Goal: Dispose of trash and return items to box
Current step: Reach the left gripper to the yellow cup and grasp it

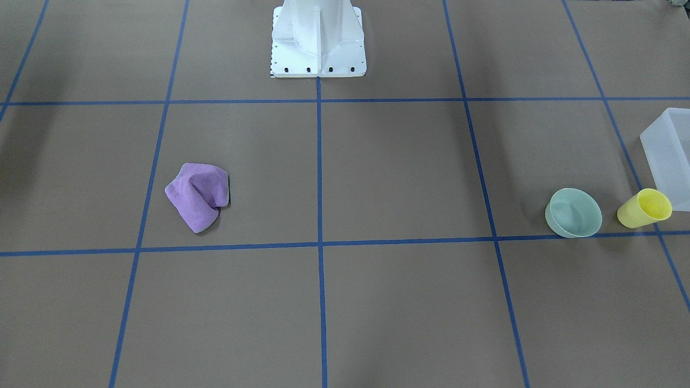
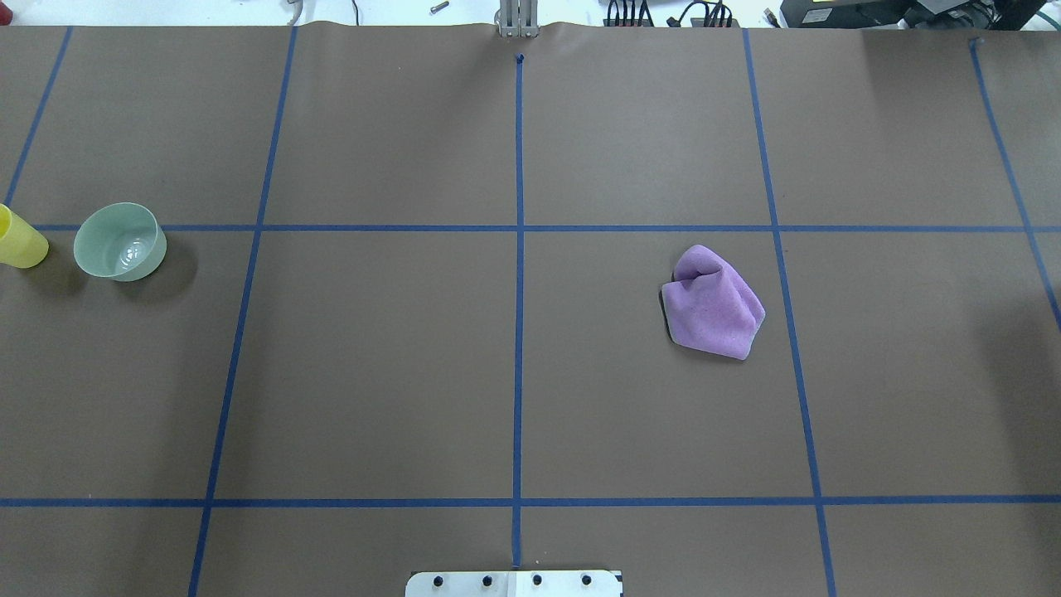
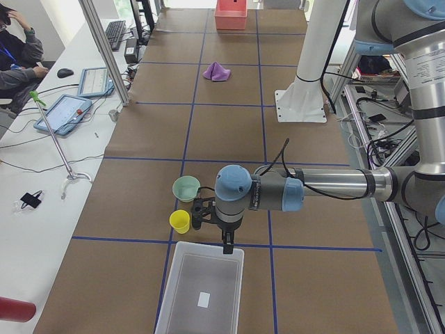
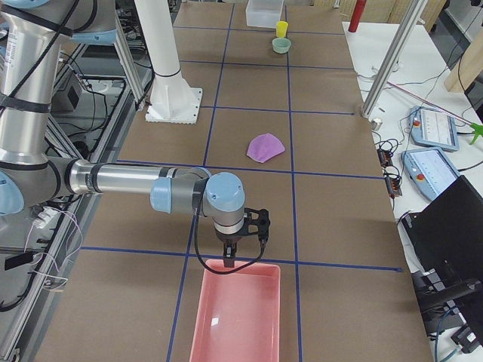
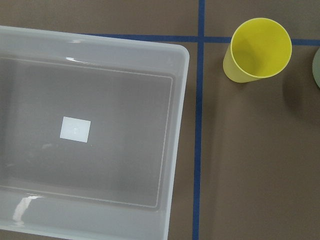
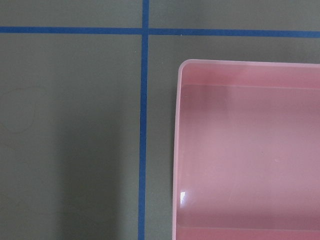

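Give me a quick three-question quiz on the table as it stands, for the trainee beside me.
1. True or false: the yellow cup stands inside the white box.
2. Which lies nearest the pink bin? A) yellow cup B) purple cloth C) white box
3. Fill in: the mint bowl stands ___ the cup and the cloth.
Key: 1 false; 2 B; 3 between.
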